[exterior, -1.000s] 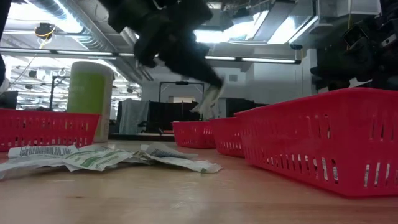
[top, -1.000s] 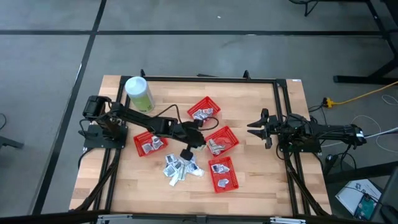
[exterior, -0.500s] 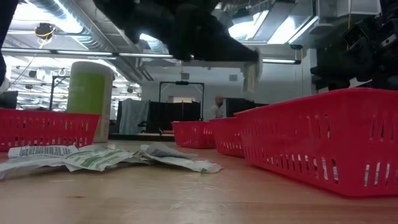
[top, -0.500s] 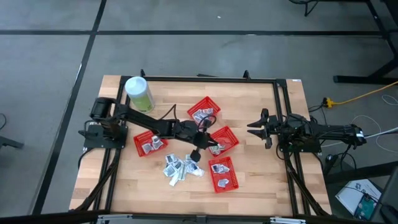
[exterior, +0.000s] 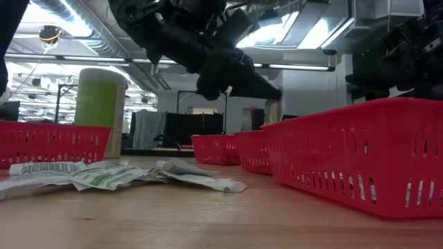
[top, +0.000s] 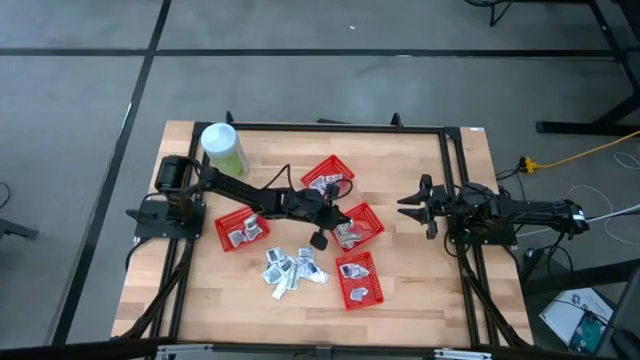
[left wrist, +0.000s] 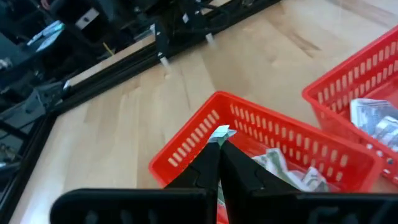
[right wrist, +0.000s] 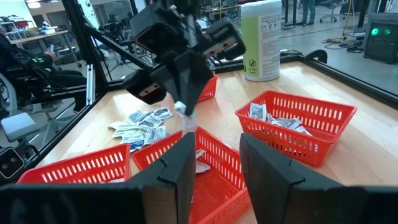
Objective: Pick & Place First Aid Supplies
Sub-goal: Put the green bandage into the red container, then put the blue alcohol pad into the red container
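Note:
My left gripper (left wrist: 219, 144) is shut on a small white packet with a green mark (left wrist: 219, 132). It hovers over the left rim of the middle red basket (top: 371, 216), seen also in the right wrist view (right wrist: 184, 102). A pile of first aid supplies (top: 290, 268) lies flat on the wood near the front. Other packets lie in the baskets at the left (top: 240, 228), far (top: 328, 178) and near right (top: 360, 280). My right gripper (top: 412, 207) waits open at the table's right side. My left gripper pinches the packet between its two fingertips; in the wrist view only one end (left wrist: 221, 130) shows past them. The fingers slant down toward the table's right. The packet hangs below the fingertips (exterior: 274, 111), lifted clear above the middle basket.
A tall pale-green canister with a white lid (top: 224, 150) stands at the far left. A black frame (top: 450, 180) borders the wooden top. Bare wood shows between the middle baskets and my right gripper (right wrist: 217, 168).
My left gripper has carried the packet from above the pile toward the table's right, then dipped and tipped downward over the middle basket. It has stayed shut, with the packet still clear of everything.

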You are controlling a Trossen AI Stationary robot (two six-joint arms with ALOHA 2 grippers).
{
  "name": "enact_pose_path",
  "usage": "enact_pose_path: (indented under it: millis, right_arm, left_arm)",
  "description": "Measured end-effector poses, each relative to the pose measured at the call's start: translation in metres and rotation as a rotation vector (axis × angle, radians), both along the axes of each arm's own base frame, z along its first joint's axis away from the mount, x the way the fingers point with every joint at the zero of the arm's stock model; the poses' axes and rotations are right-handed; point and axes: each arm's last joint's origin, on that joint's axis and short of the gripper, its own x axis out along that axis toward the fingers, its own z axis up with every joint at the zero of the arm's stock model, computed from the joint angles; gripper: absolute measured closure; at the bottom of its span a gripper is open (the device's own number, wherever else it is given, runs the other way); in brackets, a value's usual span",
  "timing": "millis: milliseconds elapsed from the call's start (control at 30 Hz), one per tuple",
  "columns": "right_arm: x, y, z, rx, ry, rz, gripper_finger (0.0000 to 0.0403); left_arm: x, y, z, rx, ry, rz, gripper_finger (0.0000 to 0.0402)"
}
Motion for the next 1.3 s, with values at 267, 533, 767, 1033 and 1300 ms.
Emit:
enact_pose_path:
  millis: [267,533,767,1033,1300]
  right_arm:
    - [0.000,0.000,0.000,0.000,0.000,0.000,0.0276]
    - [0.000,0.000,0.000,0.000,0.000,0.000,0.0276]
    - [0.000,0.000,0.000,0.000,0.000,0.000,0.0276]
    - [0.000,0.000,0.000,0.000,0.000,0.000,0.0276]
    - [0.000,0.000,0.000,0.000,0.000,-0.001,0.0276]
  left_arm:
    - [0.000,0.010,0.000,-0.047,0.001,0.044,0.0363]
    - [0.000,0.011,-0.001,-0.029,0.007,0.039,0.0304]
    - [-0.001,0.012,0.001,0.023,0.007,0.049,0.0274]
    - [-0.009,0.009,0.022,0.027,-0.001,0.045,0.0275]
    - [-0.017,-0.006,0.033,0.021,0.020,0.008,0.0274]
